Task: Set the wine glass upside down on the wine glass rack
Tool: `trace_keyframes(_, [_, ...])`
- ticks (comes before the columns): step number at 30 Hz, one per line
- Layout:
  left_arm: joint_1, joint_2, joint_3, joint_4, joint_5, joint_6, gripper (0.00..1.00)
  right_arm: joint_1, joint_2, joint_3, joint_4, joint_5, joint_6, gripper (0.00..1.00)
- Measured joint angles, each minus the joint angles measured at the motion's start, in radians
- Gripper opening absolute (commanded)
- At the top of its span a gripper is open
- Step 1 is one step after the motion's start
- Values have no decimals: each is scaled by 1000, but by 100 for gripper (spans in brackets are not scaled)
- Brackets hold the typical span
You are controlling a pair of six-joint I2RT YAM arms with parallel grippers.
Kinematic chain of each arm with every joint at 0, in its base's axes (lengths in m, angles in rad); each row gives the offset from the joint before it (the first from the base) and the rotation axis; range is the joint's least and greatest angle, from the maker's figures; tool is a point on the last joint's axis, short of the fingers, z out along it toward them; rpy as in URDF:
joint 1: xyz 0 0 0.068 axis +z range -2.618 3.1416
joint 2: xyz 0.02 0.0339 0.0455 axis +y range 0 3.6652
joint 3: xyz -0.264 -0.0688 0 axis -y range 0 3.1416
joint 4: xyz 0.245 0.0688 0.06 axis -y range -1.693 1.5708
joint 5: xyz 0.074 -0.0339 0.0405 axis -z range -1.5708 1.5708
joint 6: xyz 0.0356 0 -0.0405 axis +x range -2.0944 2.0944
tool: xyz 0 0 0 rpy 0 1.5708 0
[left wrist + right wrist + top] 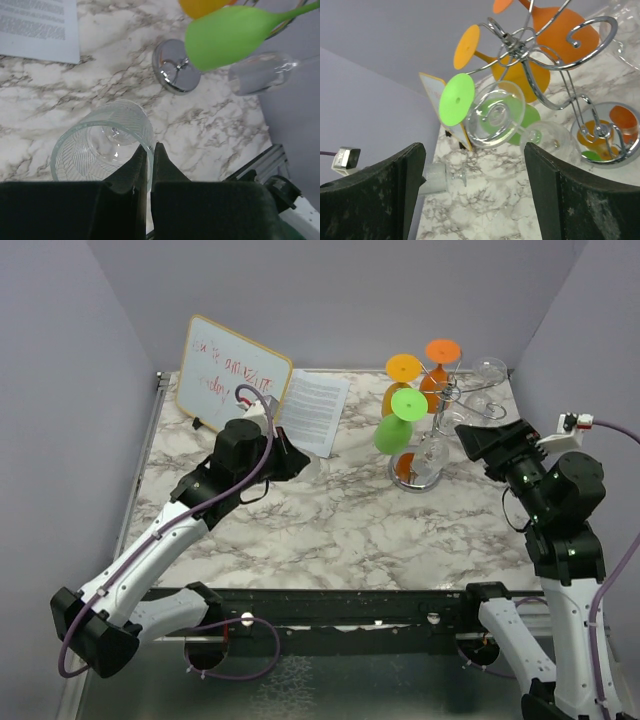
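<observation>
My left gripper [150, 151] is shut on the rim of a clear ribbed wine glass [100, 145], one finger inside the bowl and one outside. In the top view this gripper [293, 460] holds the glass [310, 468] left of the chrome wine glass rack [437, 410]. From the right wrist view the glass [437, 177] lies sideways, well above the table. The rack [540, 65] carries green [397, 425], yellow [402, 375], orange [440, 360] and clear glasses upside down. My right gripper [475, 150] is open and empty, right of the rack [478, 440].
A whiteboard [232, 375] leans at the back left, with a printed sheet [315, 410] beside it. The rack's disc base [175, 67] stands on the marble table. Another clear glass [488, 370] is at the far right, near the wall.
</observation>
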Motion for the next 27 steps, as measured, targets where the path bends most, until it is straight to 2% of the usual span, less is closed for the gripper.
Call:
trace_keyframes(2, [-3, -25, 3, 49, 12, -11, 0, 0, -27, -14, 26, -11, 29, 97])
trace_keyframes(4, [-3, -48, 10, 114, 27, -23, 0, 0, -60, -27, 63, -16, 62, 100])
trace_keyframes(9, [-3, -79, 23, 297, 54, -24, 0, 0, -122, -95, 202, -24, 169, 100])
trace_keyframes(14, [-3, -94, 25, 482, 73, -58, 0, 0, -88, -106, 314, -73, 219, 100])
trace_keyframes(23, [-3, 43, 151, 709, 77, -355, 0, 0, 59, -148, 726, -197, 261, 100])
trace_keyframes(27, [-14, 97, 156, 813, 72, -466, 0, 26, 138, -148, 842, -195, 303, 100])
